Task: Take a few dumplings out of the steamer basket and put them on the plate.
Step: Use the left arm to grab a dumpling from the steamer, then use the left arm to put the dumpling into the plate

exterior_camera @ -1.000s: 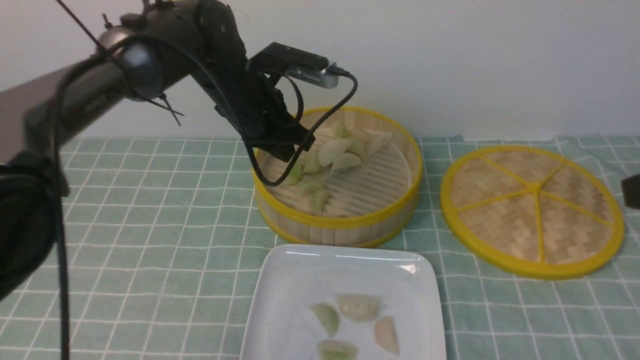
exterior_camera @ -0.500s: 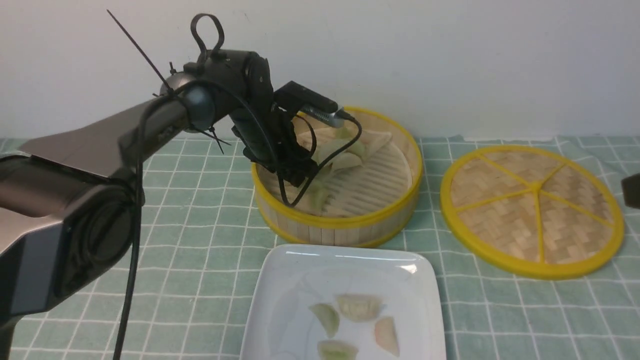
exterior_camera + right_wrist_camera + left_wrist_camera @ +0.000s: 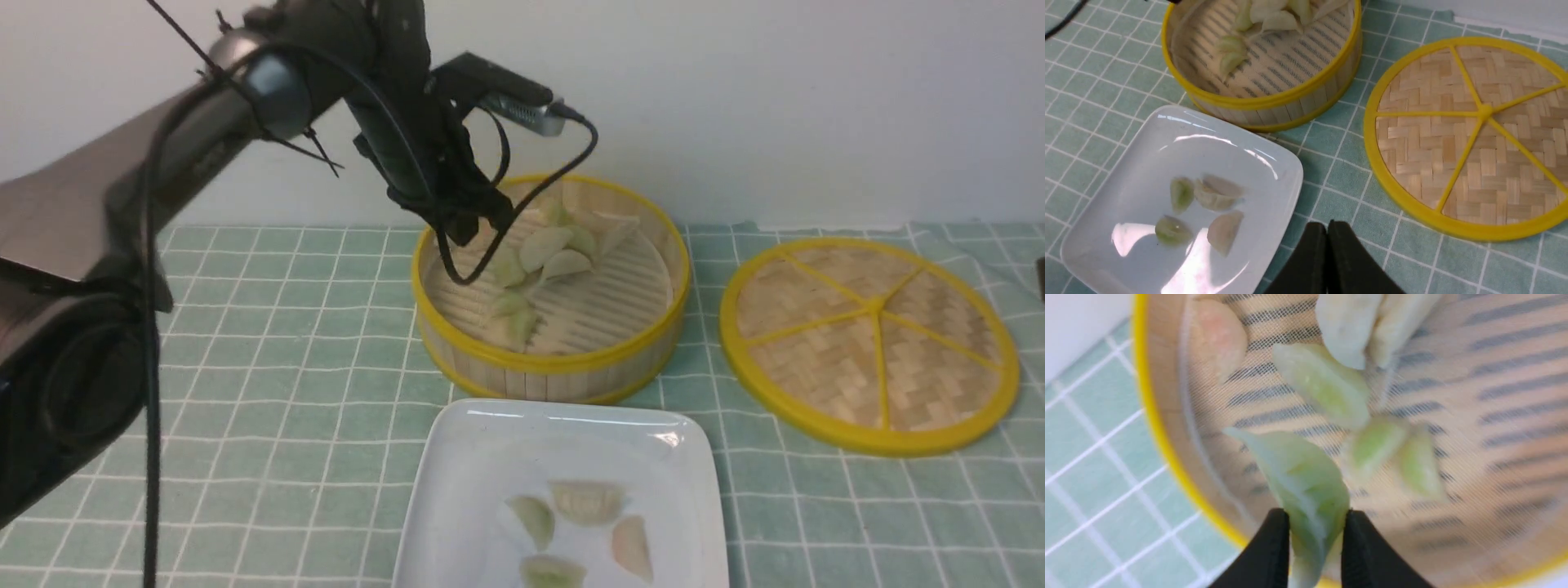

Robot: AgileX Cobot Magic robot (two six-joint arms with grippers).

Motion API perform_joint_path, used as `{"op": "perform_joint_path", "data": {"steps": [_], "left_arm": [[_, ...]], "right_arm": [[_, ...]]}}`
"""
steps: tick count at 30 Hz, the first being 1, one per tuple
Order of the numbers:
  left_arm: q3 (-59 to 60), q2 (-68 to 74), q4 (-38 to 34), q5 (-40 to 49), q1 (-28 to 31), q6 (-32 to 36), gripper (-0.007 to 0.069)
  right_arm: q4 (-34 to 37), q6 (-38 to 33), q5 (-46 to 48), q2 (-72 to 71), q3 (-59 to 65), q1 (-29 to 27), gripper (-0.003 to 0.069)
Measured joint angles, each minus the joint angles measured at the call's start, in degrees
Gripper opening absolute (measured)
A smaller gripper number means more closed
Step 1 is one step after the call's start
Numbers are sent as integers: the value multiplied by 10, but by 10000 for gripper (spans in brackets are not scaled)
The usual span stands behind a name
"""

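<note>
With 4 dumplings (image 3: 586,500) already on your plate (image 3: 457,490) and the right gripper (image 3: 1327,234) closed and idle, your left gripper (image 3: 1314,543) had lifted above the steamer basket (image 3: 563,363), clamping a pale green dumpling (image 3: 1302,477), seemingly the 5th bound for the plate.

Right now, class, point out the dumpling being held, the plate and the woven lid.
held dumpling (image 3: 1306,486), left wrist view, its pale green middle.
plate (image 3: 1147,163), right wrist view, bare white floor.
woven lid (image 3: 878,306), front view, its centre hub.
</note>
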Motion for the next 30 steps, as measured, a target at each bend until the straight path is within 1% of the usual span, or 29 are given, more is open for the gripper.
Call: {"op": "perform_joint_path", "data": {"steps": [2, 4, 5, 6, 8, 10, 12, 15, 19, 22, 24, 25, 27, 30], "left_arm": [[-1, -29, -7, 11, -1, 0, 134], [6, -55, -26, 14, -1, -1, 134], [20, -72, -49, 14, -1, -1, 134], [23, -74, -53, 14, -1, -1, 134], [79, -110, -97, 14, -4, 0, 134], [141, -141, -111, 13, -16, 0, 134], [220, -164, -112, 13, -35, 0, 134], [332, -184, -111, 13, -84, 0, 134], [422, -172, -105, -10, -137, -2, 134], [436, -158, -101, -20, -146, -14, 134], [438, -140, -93, -28, -147, -38, 134], [438, -139, -92, -30, -147, -40, 134], [438, -123, -75, -35, -147, -66, 138], [438, -112, -64, -31, -147, -77, 195]], "right_arm": [[0, 0, 0, 0, 0, 0, -15], [0, 0, 0, 0, 0, 0, -15], [0, 0, 0, 0, 0, 0, -15], [0, 0, 0, 0, 0, 0, -15], [0, 0, 0, 0, 0, 0, -15], [0, 0, 1, 0, 0, 0, -15], [0, 0, 1, 0, 0, 0, -15], [0, 0, 4, 0, 0, 0, -15], [0, -4, 5, 7, -2, 0, -15], [0, -4, 15, 24, -13, 0, -15], [5, -14, 37, 59, -38, 0, -15], [6, -15, 37, 66, -44, 0, -15], [11, -35, 60, 115, -84, 16, -15], [3, -41, 64, 168, -132, 57, -15]]}}
